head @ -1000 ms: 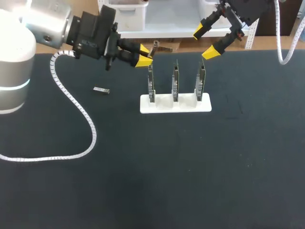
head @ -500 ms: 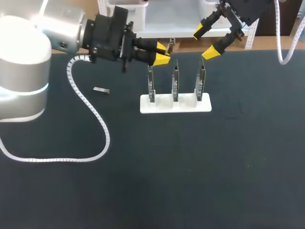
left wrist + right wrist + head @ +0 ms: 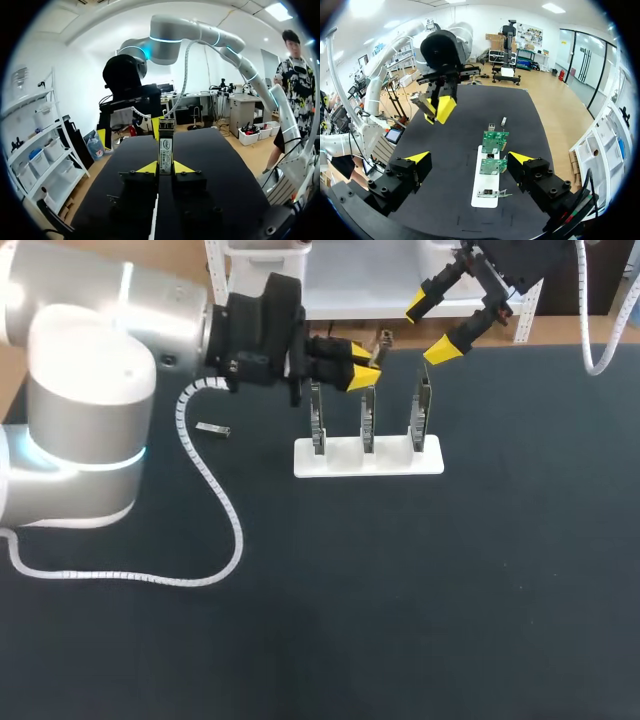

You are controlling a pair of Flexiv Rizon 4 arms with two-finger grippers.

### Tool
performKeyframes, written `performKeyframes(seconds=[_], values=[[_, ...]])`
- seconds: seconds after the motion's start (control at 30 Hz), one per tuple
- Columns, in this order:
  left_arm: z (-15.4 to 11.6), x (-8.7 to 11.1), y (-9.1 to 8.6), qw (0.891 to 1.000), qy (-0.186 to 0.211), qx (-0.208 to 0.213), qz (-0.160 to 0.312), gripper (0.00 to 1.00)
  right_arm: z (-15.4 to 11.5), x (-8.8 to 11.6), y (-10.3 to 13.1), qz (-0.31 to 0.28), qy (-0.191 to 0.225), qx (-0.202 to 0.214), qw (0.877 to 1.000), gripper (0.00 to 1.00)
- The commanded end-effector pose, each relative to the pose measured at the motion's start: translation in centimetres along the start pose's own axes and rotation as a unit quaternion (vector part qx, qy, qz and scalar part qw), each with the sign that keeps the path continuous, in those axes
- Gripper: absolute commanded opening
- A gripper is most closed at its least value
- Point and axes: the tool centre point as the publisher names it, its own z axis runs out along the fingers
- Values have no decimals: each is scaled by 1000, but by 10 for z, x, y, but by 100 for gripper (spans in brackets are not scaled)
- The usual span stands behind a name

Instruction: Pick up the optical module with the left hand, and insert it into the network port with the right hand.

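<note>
Head view, left gripper: my left gripper (image 3: 365, 358) is closed on the module (image 3: 381, 339), clamping it from two sides.
Head view, module: a slim metal bar poking out past the yellow tips toward one o'clock. It hangs in the air at twelve o'clock from the middle board (image 3: 368, 412).
Head view, right gripper: my right gripper (image 3: 428, 330) is spread wide and holds nothing, at twelve o'clock from the right-hand board (image 3: 422, 410).
Head view, stand: a white stand (image 3: 340, 458) on the black table (image 3: 400, 590) carries three upright boards in a row.
Head view, small metal piece: a small metal piece (image 3: 212, 429) lies flat at nine o'clock from the stand, well apart.
Head view, writing: none that I can read.
Left wrist view, module: the module (image 3: 165, 147) stands upright between my fingers, touching both; silver body, a white label with dark print on its face, a dark end.
Right wrist view, jaws: my own gripper (image 3: 470, 157) is spread wide, nothing between the fingers.
Right wrist view, module: ahead of me, the module (image 3: 421, 104) shows as a grey bar slanting out of the left gripper (image 3: 440, 107).
Right wrist view, boards: green, with small print too fine to read, on the stand (image 3: 485, 200) under my fingers.
</note>
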Motion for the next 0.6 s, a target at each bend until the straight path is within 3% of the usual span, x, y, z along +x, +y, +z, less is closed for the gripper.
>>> performKeyframes(seconds=[0.03,0.23,0.6], values=[[5,1,1,1000,-2,-11,2,0,0,0,2,0,0,3,1000,100],[16,4,14,999,-43,-13,-12,0,0,0,2,0,0,3,1000,100],[27,-2,23,998,-63,2,-2,0,0,0,2,0,0,3,1000,100]])
